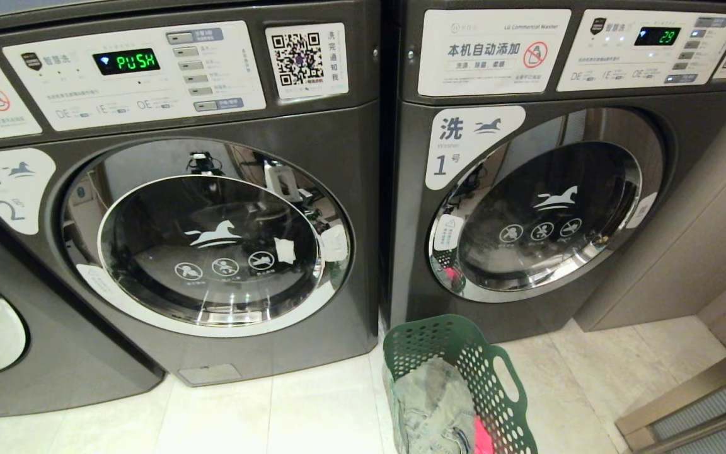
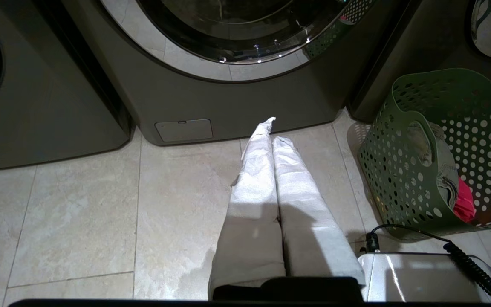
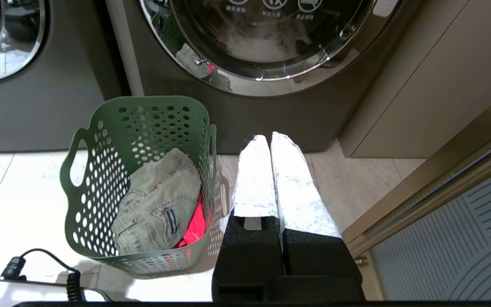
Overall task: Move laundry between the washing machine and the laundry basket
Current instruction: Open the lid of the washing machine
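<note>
Near: left gripper point(image 2: 271, 128) low over pale floor tiles point(image 2: 79, 204), white-wrapped fingers pressed together, holding nothing. Pointed at the foot of the washing machine point(image 1: 338, 157), tips short of its base panel, not touching. Right gripper point(image 3: 271, 138) likewise closed and empty, hanging just beside the laundry basket point(image 3: 88, 140), on the side away from machine 2. Both seemingly parked at the ready, no reach begun. Neither arm visible from the head view.

Between the grippers: basket standing upright on the floor, at the seam between machine 2 and machine 1 point(image 1: 684, 189), close against their fronts. Placement reads as deliberate: a short carry to door 2. Inside, faded denim garment point(image 3: 156, 200) on top, pink cloth point(image 3: 192, 230) beneath at one side. Load sits well below the rim. Black coiled cable point(image 3: 70, 277) over the robot's own white base, near the basket's foot; possible snag if an arm swings low.

Far: door 2 point(image 1: 212, 246) shut, chrome rim flush with the front. Display above reading PUSH point(image 1: 126, 62). Drum contents not readable through the dark glass. Likely first obstacle: door must be opened before anything passes either way. Machine 1 also shut, display showing 29 point(image 1: 657, 36), apparently mid-cycle; to be left alone. Third machine point(image 1: 54, 353) at far left, partly in view. Beige wall panel point(image 1: 716, 221) and a metal-framed screen hemming in the right side, limiting room for the right arm.
</note>
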You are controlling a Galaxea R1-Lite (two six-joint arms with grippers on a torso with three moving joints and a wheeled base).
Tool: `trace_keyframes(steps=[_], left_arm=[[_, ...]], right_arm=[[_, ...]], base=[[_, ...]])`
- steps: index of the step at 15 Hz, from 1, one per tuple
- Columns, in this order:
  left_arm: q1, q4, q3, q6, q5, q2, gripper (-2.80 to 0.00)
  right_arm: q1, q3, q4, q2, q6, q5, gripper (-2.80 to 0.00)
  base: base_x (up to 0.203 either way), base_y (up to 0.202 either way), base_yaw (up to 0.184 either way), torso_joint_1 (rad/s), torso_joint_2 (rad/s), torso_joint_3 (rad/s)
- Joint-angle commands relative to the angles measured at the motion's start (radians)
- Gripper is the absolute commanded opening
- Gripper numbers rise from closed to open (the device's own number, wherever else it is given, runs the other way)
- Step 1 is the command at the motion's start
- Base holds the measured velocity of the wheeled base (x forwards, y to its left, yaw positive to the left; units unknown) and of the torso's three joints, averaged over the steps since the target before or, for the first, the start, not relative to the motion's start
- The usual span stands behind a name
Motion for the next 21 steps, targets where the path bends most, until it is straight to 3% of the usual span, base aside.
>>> trace_keyframes(steps=[1, 10, 21], left_arm=[[0.0, 0.001, 0.0, 0.002, 0.0, 0.003, -2.8], [0.0, -0.001, 0.001, -0.002, 0.002, 0.002, -2.8], [0.0, -0.001, 0.001, 0.001, 0.0, 0.002, -2.8]], right_arm=[[0.0, 0.0, 0.001, 0.002, 0.001, -0.001, -2.8], [0.0, 0.0, 0.001, 0.002, -0.004, 0.002, -2.8], [0.0, 0.0, 0.001, 0.002, 0.001, -0.001, -2.8]], base=[[0.0, 0.0, 0.0, 0.002, 0.0, 0.202], [0.0, 0.0, 0.0, 0.003, 0.0, 0.184], [0.0, 0.0, 0.0, 0.0, 0.0, 0.007]])
